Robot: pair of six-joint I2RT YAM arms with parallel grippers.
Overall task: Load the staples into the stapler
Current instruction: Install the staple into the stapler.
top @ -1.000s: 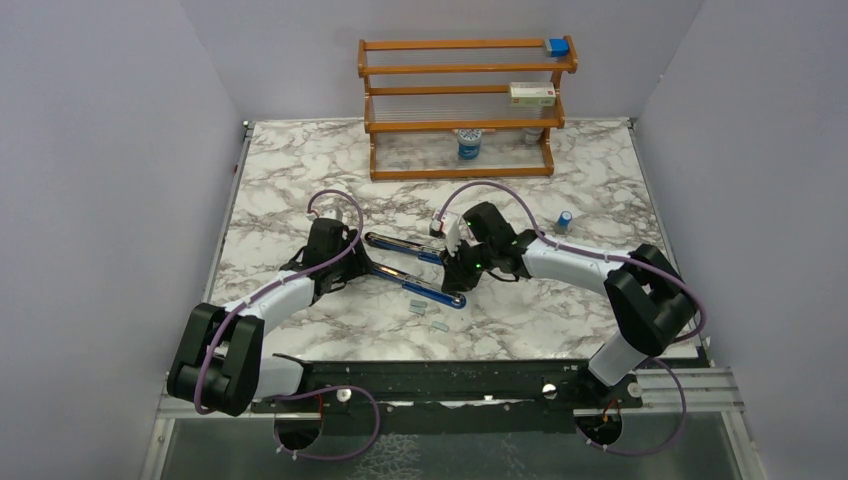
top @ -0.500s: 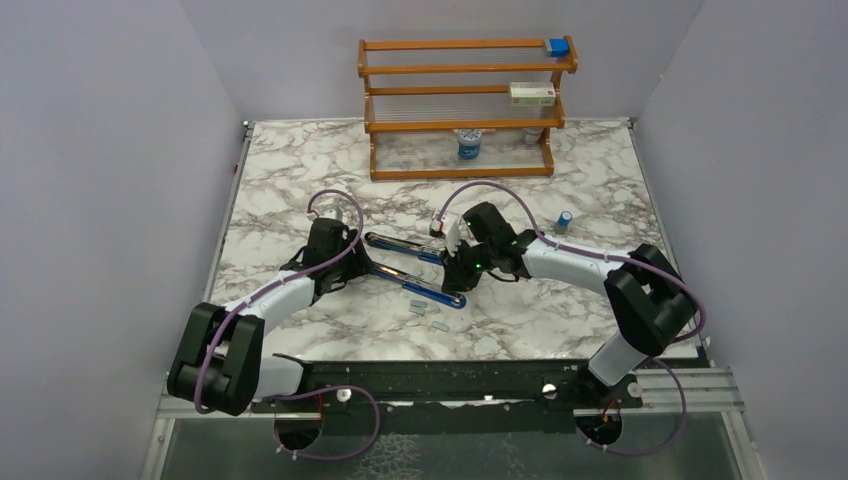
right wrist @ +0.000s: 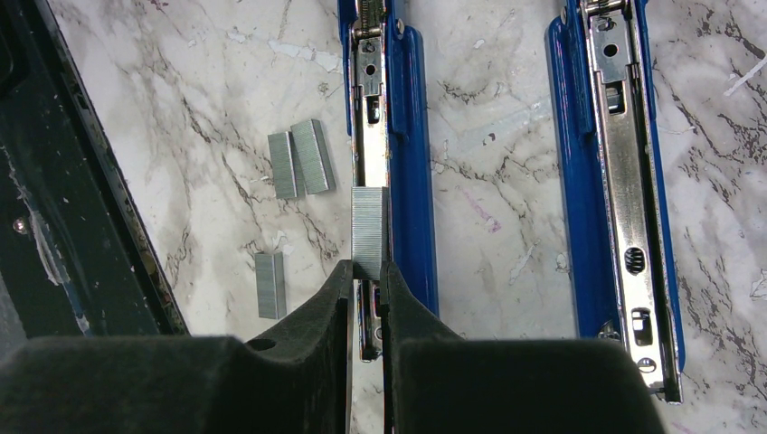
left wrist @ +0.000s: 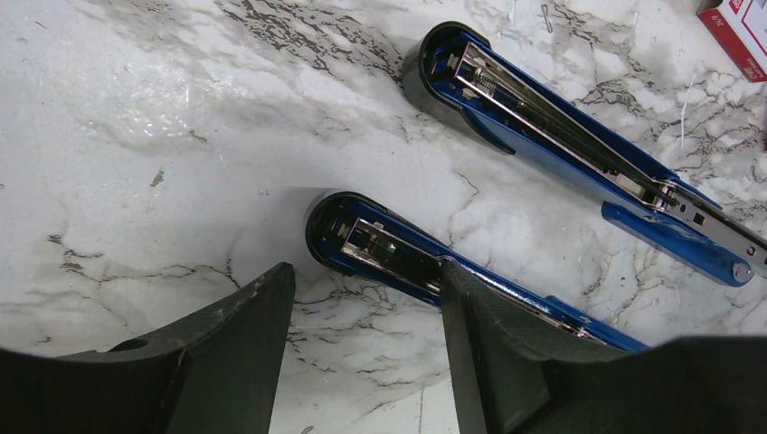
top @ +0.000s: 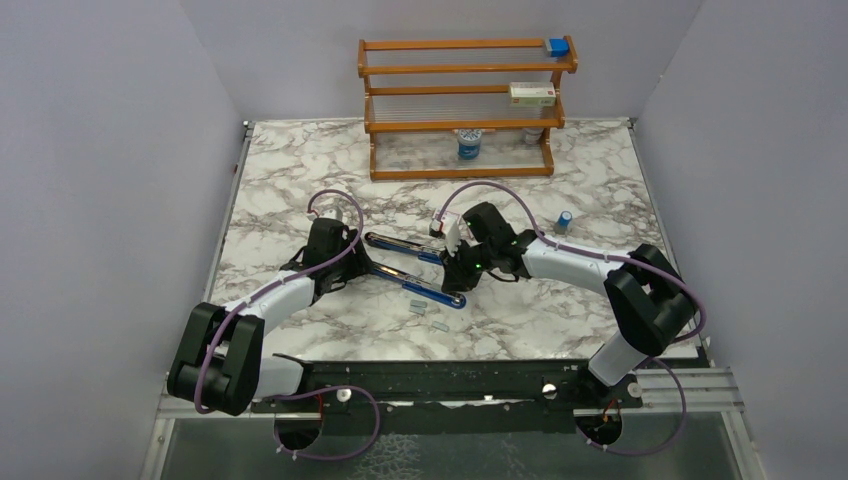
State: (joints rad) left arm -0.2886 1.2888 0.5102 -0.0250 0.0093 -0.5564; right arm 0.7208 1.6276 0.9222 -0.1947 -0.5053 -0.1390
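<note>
While two staplers are laid open on the table [right wrist: 506, 208], both channel-up and side by side, one strip of staples [right wrist: 369, 226] is pinched between the narrowed fingertips of the right pincer [right wrist: 366, 271]. The strip is held directly over the metal channel of the stapler under that pincer and juts out ahead of the tips. Whether it touches the channel cannot be told. The other stapler is seen off to the pincer's right. Loose strips [right wrist: 301, 170] are scattered on the marble to its left, two touching each other and one apart, nearer the pincer. The left pincer [left wrist: 366, 271] is spread wide with nothing gripped. The rounded end of one stapler is straddled by it, close against its right finger [left wrist: 488, 334]. The second stapler is seen ahead of that pincer, with a box [left wrist: 742, 32] corner beyond.
</note>
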